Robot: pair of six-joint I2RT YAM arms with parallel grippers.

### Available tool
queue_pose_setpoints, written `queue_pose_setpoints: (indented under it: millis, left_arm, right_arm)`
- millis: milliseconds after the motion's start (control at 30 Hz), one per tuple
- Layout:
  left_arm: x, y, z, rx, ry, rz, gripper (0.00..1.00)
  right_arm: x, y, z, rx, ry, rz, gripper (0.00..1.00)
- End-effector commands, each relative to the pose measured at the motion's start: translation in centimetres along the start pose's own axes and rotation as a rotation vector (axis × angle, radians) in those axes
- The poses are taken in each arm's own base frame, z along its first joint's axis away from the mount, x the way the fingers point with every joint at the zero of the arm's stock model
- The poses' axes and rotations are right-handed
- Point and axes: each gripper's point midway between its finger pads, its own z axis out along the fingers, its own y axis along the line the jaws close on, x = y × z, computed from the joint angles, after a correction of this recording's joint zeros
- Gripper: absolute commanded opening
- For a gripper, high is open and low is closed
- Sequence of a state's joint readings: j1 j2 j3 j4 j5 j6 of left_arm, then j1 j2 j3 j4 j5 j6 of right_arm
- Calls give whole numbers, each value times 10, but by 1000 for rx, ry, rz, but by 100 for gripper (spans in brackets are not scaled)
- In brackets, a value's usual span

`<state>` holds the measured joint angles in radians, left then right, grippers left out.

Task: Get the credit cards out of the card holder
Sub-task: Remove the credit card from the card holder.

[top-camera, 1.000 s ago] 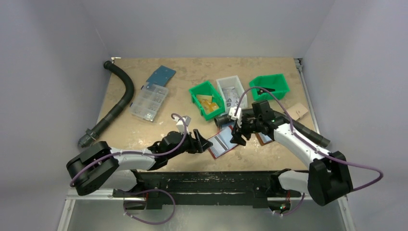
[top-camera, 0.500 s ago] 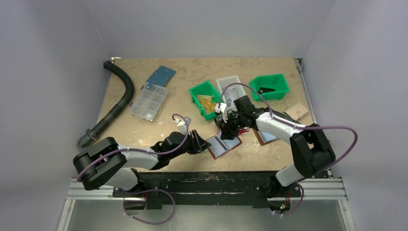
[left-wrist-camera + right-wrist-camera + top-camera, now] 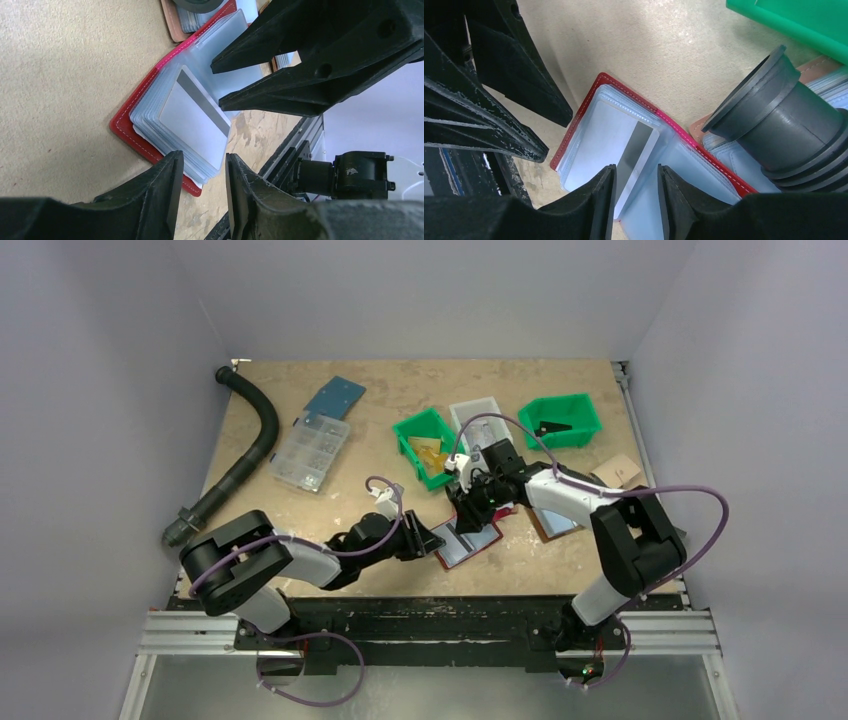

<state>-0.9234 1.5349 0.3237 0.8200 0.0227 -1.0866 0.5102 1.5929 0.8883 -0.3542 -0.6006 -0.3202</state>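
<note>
The card holder (image 3: 468, 541) lies spread open on the table, red outside with pale blue pockets (image 3: 165, 107). One of the credit cards (image 3: 640, 144), pale with a grey stripe, sticks partly out of a pocket near the fold. My right gripper (image 3: 636, 172) hangs over it from the far side, jaws partly open astride the card's free end without touching it. My left gripper (image 3: 202, 165) comes in from the near left, jaws partly open with the corner of the pocket stack showing between them. The two grippers' fingers nearly meet over the holder.
A black ribbed hose (image 3: 784, 115) lies across a brown folder (image 3: 556, 524) just right of the holder. Behind stand a green bin with yellow bits (image 3: 430, 446), a white bin (image 3: 478, 424) and another green bin (image 3: 560, 420). A clear organiser box (image 3: 310, 452) sits at the left.
My right gripper has swung a little left over the card holder. Both grippers' jaws have narrowed. The left arm has pushed a little closer to the holder.
</note>
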Motion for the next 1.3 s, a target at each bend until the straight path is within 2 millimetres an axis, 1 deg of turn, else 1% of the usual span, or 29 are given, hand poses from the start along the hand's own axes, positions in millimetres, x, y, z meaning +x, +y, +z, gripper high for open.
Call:
queue_pose_setpoints:
  millis: [0, 233, 433, 500, 600, 667, 767, 867, 967, 1200, 1267]
  left_arm:
    - [-10, -23, 6, 74, -31, -32, 40]
    - [-3, -16, 10, 49, -7, -52, 42]
    - [-2, -16, 9, 54, -3, -65, 44]
    - [-3, -16, 8, 51, -5, -67, 45]
    - [-4, -16, 6, 51, -9, -68, 45]
    - [-4, -15, 5, 42, -12, -69, 45]
    - [-6, -11, 3, 19, -22, -64, 46]
    - [-7, -12, -1, 17, -26, -64, 45]
    - [-13, -10, -4, 7, -59, -71, 45]
    - [-20, -7, -12, -1, -107, -133, 45]
    - [-23, -10, -14, 18, -122, -154, 45]
  right_arm:
    - [-14, 4, 0, -22, -21, 40, 43]
    - [-8, 10, 6, -73, 5, 97, 44]
    - [-5, 17, 11, -115, 23, 138, 44]
    - [-8, 24, 11, -155, 16, 142, 43]
    - [-14, 43, 8, -270, -8, 165, 42]
    - [-15, 50, 9, -314, -9, 184, 42]
    - [-14, 53, 11, -346, -4, 208, 41]
    - [-14, 57, 12, -374, 0, 226, 41]
    - [-16, 59, 11, -391, -4, 233, 41]
    - [-18, 60, 10, -400, -10, 238, 38]
    - [-18, 61, 10, -402, -10, 243, 38]
